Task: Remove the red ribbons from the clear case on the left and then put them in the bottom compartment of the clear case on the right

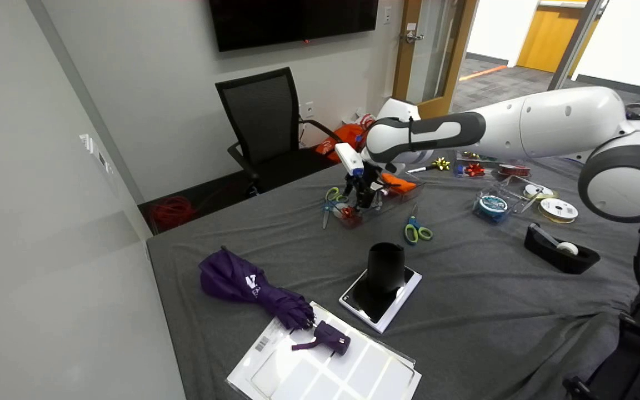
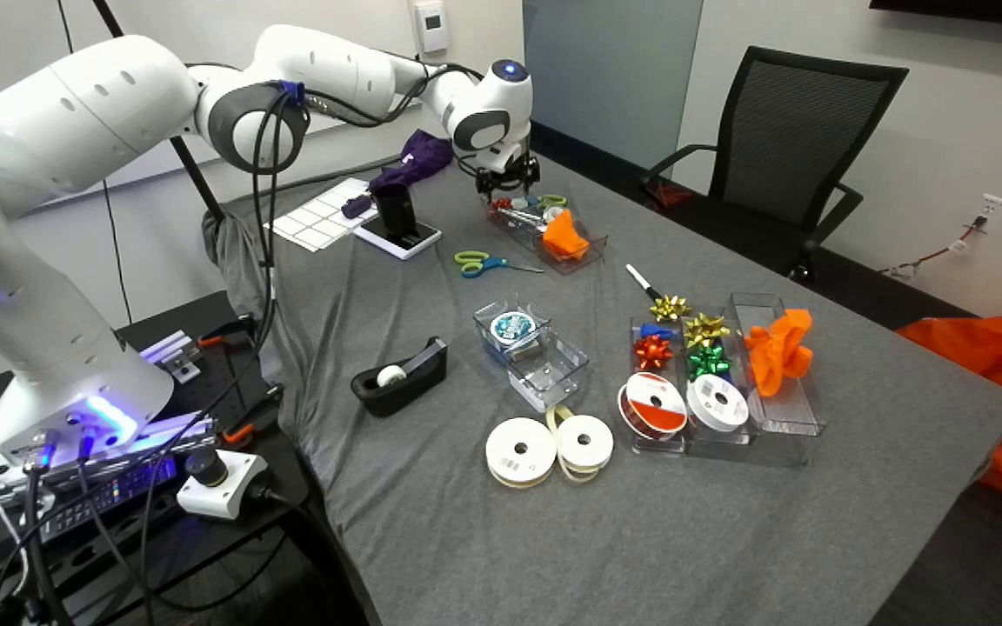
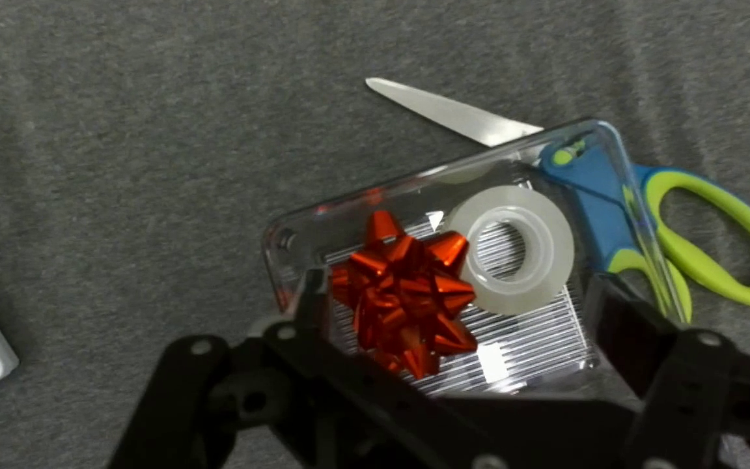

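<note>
Gray-draped table (image 2: 710, 539) here, two pairs of scissors (image 2: 492, 262), two loose white spools (image 2: 521, 435). I count two red bows (image 3: 407, 299): one's next to one tape roll (image 3: 547, 254) in the clear case (image 3: 437, 170) at the gripper (image 3: 461, 286), which is spread wide; the other bow (image 2: 652, 352) is in another clear case (image 2: 657, 446).

Purple umbrella (image 1: 254, 289), in an exterior view: white print on the fabric. A large letter "V" is legible; the smaller characters beside it cannot be read. White sheet (image 1: 348, 378), partly beneath the umbrella: barcode (image 1: 262, 344) near one edge, not readable. White spool (image 1: 568, 209): fine print, too small to read.
</note>
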`<state>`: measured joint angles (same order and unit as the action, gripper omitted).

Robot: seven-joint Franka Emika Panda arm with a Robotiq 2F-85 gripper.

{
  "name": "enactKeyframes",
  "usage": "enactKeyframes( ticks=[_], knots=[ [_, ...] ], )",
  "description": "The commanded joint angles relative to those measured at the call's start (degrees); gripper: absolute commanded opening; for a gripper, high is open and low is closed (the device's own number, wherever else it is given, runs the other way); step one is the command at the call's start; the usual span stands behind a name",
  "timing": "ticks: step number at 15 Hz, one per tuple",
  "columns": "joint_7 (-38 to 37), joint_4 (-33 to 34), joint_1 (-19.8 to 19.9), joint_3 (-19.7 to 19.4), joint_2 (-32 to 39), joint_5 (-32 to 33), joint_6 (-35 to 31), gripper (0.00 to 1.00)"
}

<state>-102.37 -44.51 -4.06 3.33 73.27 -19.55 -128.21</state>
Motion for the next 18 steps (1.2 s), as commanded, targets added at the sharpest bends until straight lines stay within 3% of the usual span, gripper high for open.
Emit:
enactKeyframes(
  ticks=[1,4,5,7,15,18],
  knots=[
    [-0.49,3.91,0.62,0.82,2.75,0.51,0.41,1.00],
    [-0.90,5.10,0.58,0.65,4.11,0.76,1.04,1.00],
    [-0.73,5.44,0.59,0.69,4.54,0.84,1.21,0.75],
    [-0.95,5.98,0.58,0.68,5.26,0.91,1.45,0.66],
    [0.40,5.85,0.60,0.53,4.61,-0.19,1.97,0.09],
    [1.30,5.22,0.70,1.07,3.58,-0.45,2.69,0.00]
  ],
)
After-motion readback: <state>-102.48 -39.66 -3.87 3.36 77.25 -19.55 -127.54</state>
